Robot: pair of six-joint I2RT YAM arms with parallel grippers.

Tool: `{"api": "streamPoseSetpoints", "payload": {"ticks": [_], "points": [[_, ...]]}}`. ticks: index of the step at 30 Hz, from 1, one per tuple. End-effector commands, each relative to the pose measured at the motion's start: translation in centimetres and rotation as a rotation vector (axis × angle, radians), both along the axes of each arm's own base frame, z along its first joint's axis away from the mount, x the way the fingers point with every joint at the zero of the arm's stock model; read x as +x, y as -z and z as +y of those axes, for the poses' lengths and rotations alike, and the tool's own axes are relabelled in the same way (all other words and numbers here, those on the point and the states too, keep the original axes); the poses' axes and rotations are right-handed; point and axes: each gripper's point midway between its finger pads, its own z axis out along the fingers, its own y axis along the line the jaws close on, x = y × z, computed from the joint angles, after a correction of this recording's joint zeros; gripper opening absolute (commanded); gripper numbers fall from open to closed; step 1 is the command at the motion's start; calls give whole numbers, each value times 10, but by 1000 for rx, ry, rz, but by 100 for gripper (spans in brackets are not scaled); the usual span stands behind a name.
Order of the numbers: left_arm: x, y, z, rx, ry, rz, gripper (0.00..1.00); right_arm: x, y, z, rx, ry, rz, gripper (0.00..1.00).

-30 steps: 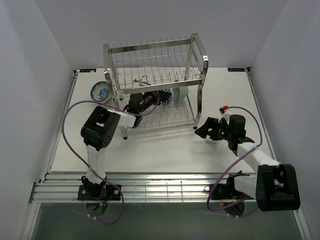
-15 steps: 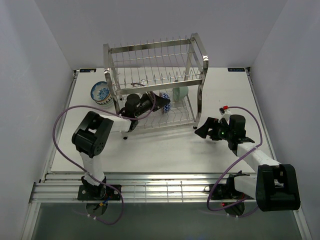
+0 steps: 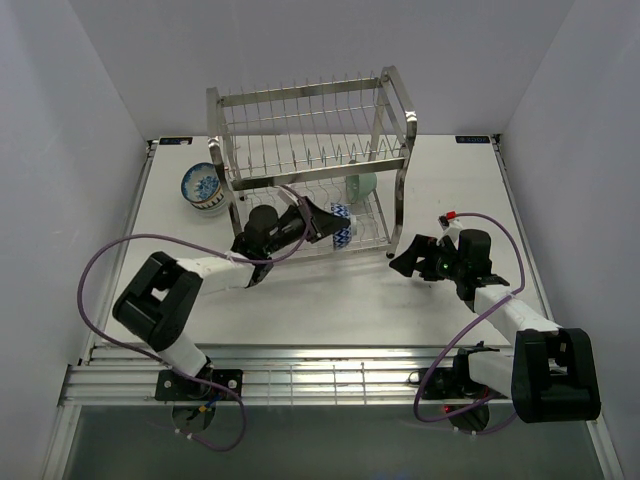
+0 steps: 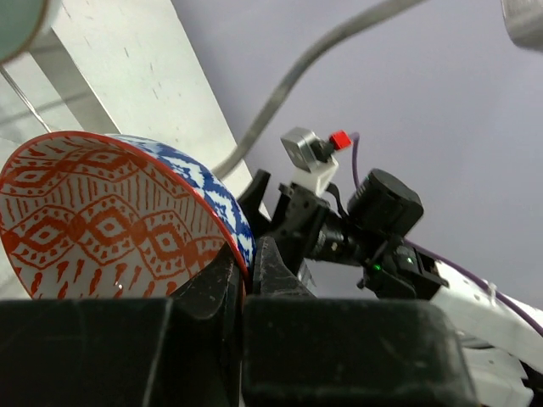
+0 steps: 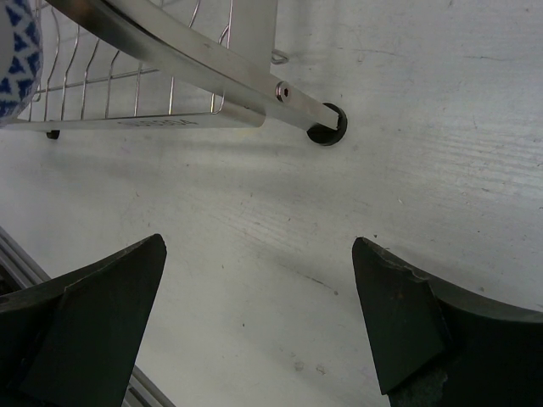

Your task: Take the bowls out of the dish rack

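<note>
Bowl (image 4: 102, 220) rim pinched in left hand (image 4: 246, 264) | red inside: wrist view only | right hand (image 5: 259, 246) open

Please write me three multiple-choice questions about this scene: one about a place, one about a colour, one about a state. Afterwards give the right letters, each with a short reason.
1. Where does the blue-and-white bowl stand?
A) on the table, left of the dish rack
B) on the rack's upper tier
C) on the rack's lower tier

2. What colour is the pattern inside the held bowl in the left pincer?
A) green
B) red
C) brown

3. How is the right pincer?
A) shut on a bowl
B) shut, empty
C) open, empty

Answers:
1 A, it sits on the tabletop beside the rack's left posts.
2 B, red diamonds on white show in the left wrist view.
3 C, its fingers stand wide apart above the table, with nothing between them.
</note>
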Motion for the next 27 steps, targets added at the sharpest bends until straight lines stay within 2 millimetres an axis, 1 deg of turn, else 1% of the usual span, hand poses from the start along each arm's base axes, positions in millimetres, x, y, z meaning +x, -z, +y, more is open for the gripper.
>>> {"api": "streamPoseSetpoints", "payload": {"ticks": [1,2,3,5,6,7,8,9,10,11,12,13,14,15,16,17,18,19,20,21,22,23,24,25,26,27], "points": [[-33,-29,3,-51,21,-27,0,2,-3,0,-7,-18,-39,96],[-43,-37,6,-60,31,-36,0,1,-3,0,-8,-18,-36,96],[-56,-26,7,-44,46,-9,0,1,-3,0,-9,-18,-36,96],[-73,-27,10,-36,71,-22,0,1,-2,-1,-11,-17,-34,96],[-84,-34,14,-35,87,-41,0,2,-1,-2,-16,-14,-35,96],[-96,-28,16,-19,112,-45,0,2,-1,-2,-18,-12,-33,96],[-105,-30,19,-15,132,-64,0,1,-1,-2,-19,-14,-31,96],[-115,-38,24,-11,151,-101,0,2,-1,-1,-18,-15,-34,96],[-125,-35,28,5,178,-115,0,1,0,-1,-19,-15,-28,96],[-132,-35,31,18,189,-134,0,1,0,-1,-18,-16,-26,96],[-138,-27,35,63,202,-146,0,1,0,-1,-18,-18,-27,96],[-149,-37,42,59,209,-192,0,1,1,0,-18,-21,-25,96],[-153,-37,47,76,206,-208,0,0,2,1,-18,-24,-21,96],[-156,-26,53,127,203,-199,0,0,1,1,-20,-25,-22,96],[-164,-39,61,112,187,-247,0,0,2,1,-21,-26,-20,96],[-160,-41,69,127,138,-262,0,0,2,1,-23,-25,-21,96],[-162,-34,76,171,116,-241,0,0,1,1,-25,-24,-23,96],[-165,-49,88,169,68,-310,0,1,1,1,-26,-25,-25,96],[-160,-63,98,186,3,-337,0,1,1,1,-27,-24,-24,96],[-149,-54,114,258,-97,-297,0,0,1,1,-29,-25,-22,96],[-150,-69,131,271,-169,-353,0,1,1,1,-31,-25,-24,96],[-150,-78,144,299,-222,-358,0,1,1,1,-30,-26,-23,96],[-142,-86,162,319,-325,-366,0,0,1,1,-31,-26,-21,96],[-140,-94,174,333,-382,-375,0,0,1,2,-30,-28,-20,96],[-142,-95,188,374,-421,-385,0,-1,2,2,-31,-29,-20,96],[-141,-108,201,383,-481,-400,0,0,2,2,-31,-28,-21,96]]}}
